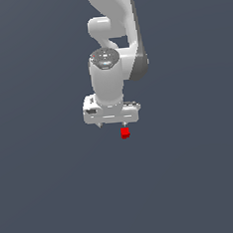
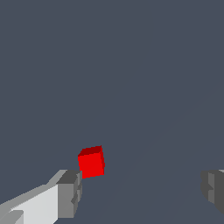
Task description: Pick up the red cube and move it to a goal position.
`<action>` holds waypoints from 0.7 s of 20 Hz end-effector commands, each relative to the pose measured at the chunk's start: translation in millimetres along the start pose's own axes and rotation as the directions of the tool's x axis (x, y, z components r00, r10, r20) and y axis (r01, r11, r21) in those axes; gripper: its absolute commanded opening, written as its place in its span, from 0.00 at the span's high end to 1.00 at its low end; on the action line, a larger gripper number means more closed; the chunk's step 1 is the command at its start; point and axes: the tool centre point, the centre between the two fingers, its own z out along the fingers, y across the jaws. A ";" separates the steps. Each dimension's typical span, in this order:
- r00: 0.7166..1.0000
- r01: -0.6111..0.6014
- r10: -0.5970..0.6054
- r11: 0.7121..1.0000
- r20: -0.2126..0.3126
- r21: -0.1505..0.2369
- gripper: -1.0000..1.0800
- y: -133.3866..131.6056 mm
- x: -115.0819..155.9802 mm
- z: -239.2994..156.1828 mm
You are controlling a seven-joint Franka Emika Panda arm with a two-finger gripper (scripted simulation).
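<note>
The red cube (image 1: 125,132) is small and bright and lies on the dark grey floor. My white gripper (image 1: 112,124) hangs over it, pointing down. The cube shows just below the finger on the exterior view's right. In the wrist view the gripper (image 2: 142,192) is open wide and empty. There the cube (image 2: 91,162) lies close to the inner side of one grey fingertip (image 2: 70,194) and far from the other fingertip (image 2: 214,190). I cannot tell whether the near finger touches the cube.
The plain dark grey floor (image 1: 55,194) spreads all around. The white arm (image 1: 114,34) rises behind the gripper at the top of the exterior view. No other objects show.
</note>
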 end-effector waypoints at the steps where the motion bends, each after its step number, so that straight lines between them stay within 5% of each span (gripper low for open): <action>1: 1.000 0.000 0.000 1.000 0.000 0.000 0.04 0.0 0.0 0.0; 14: 0.999 0.052 -0.052 0.999 -0.003 0.006 0.04 -18.3 -15.1 45.1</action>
